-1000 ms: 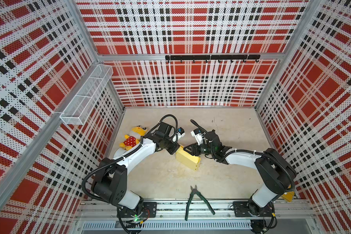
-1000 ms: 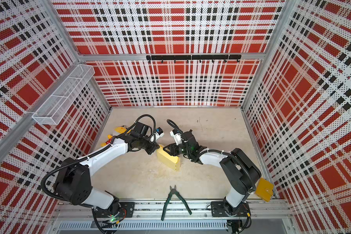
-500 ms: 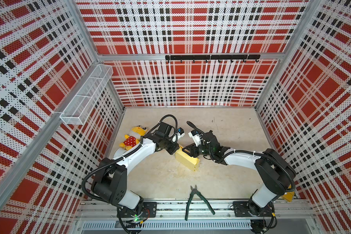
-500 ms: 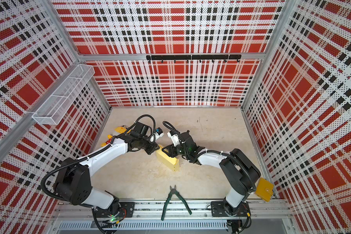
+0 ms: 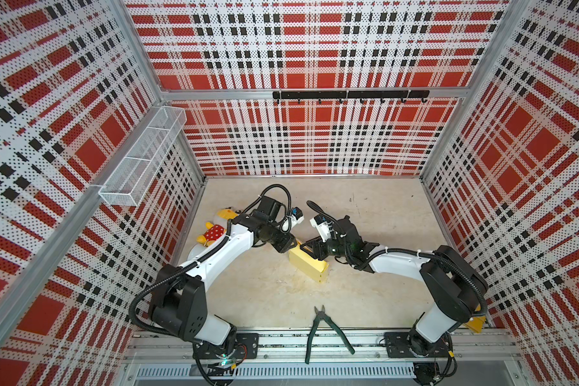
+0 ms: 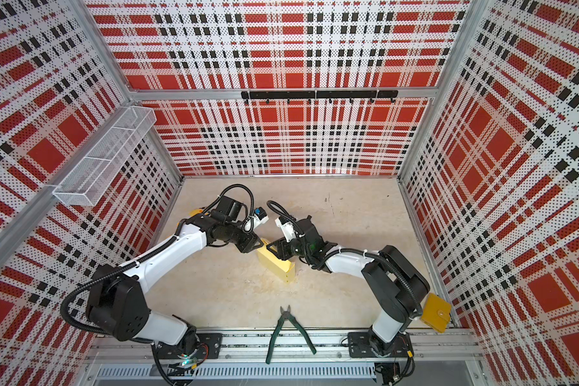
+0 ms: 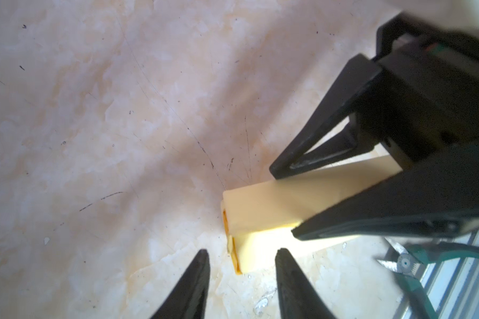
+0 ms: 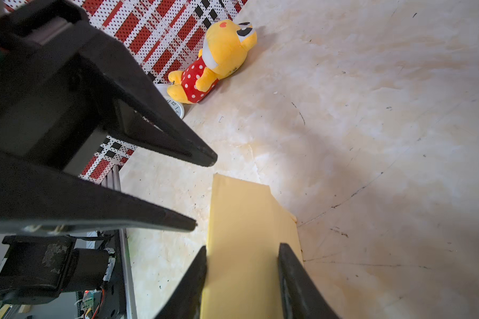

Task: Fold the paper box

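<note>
My right gripper (image 8: 242,245) clamps the paper box (image 5: 307,264) across its long sides, steadying it on the table (image 5: 264,294), centre frame in both top views. My left gripper (image 7: 242,250) hangs open just off the end flap, ready, I reckon, to tuck it.

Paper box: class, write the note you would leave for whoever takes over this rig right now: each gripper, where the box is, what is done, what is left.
Left gripper: open, empty, tips just short of one end of the paper box.
Right gripper: shut on the paper box, a finger on each long side.
Box: on the table, between the arms.
Done: folded up into a closed rectangular block.
Left: the end facing the left gripper shows layered flap edges; probably press them flush, then release.
</note>
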`<state>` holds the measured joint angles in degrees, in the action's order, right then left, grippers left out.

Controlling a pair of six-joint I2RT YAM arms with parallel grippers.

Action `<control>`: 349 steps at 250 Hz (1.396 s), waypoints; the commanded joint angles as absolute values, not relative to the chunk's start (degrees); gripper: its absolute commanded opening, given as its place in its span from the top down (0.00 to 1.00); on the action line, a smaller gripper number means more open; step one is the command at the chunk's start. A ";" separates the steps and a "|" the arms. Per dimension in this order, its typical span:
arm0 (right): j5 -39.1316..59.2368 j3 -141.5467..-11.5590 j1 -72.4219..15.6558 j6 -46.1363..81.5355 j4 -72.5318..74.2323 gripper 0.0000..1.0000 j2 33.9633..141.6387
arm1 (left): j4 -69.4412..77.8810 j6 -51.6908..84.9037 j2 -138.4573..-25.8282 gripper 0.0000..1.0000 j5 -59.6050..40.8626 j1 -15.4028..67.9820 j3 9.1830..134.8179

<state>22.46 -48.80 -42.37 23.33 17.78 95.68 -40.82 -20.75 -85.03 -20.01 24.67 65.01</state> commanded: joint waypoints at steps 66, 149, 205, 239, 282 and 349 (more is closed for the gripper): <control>18.46 -49.30 -43.72 20.22 10.20 0.60 98.18 | -35.25 -22.86 -85.53 0.44 -13.65 24.93 57.40; 15.09 -49.21 -45.83 19.74 10.07 0.60 97.96 | -31.27 -13.42 -88.89 0.53 -19.28 24.96 58.18; 13.63 -48.84 -47.05 20.26 10.88 0.61 98.68 | -30.70 -10.78 -89.92 0.60 -20.67 25.04 59.58; 13.09 -48.46 -47.55 20.73 11.42 0.61 99.49 | -30.41 -9.12 -90.17 0.66 -21.70 25.18 60.07; 11.54 -48.77 -47.84 20.79 10.52 0.61 100.26 | -30.41 -8.09 -90.79 0.70 -22.32 25.35 61.23; 7.97 -50.74 -49.08 20.30 6.51 0.61 101.60 | -30.68 -6.60 -92.06 0.75 -22.98 25.46 62.86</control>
<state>8.51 -52.03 -47.16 20.99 16.53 97.62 -35.18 -8.45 -91.18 -19.40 24.62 59.99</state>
